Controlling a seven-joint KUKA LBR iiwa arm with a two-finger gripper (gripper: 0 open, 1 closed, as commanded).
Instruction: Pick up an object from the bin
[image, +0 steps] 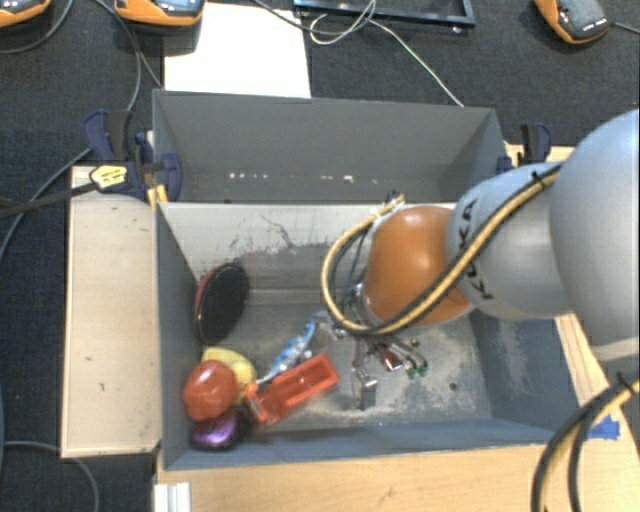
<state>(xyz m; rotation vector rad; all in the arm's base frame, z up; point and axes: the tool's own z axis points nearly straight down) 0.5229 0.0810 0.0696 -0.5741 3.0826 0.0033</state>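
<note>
My gripper (366, 388) hangs low over the bin floor, right of the middle and toward the front wall. Just to its left lies an orange-red rectangular block (296, 387), tilted, with a small gap between them. A blue and white thing (297, 347) lies just behind that block. A small green item (419, 370) sits on the floor to the gripper's right. Nothing shows in the gripper's grasp.
A heap fills the front left corner: a red ball (208, 390), a yellow piece (229, 360) and a purple piece (214, 433). A black oval brush (221, 300) leans on the left wall. The arm with its orange cover reaches in from the right.
</note>
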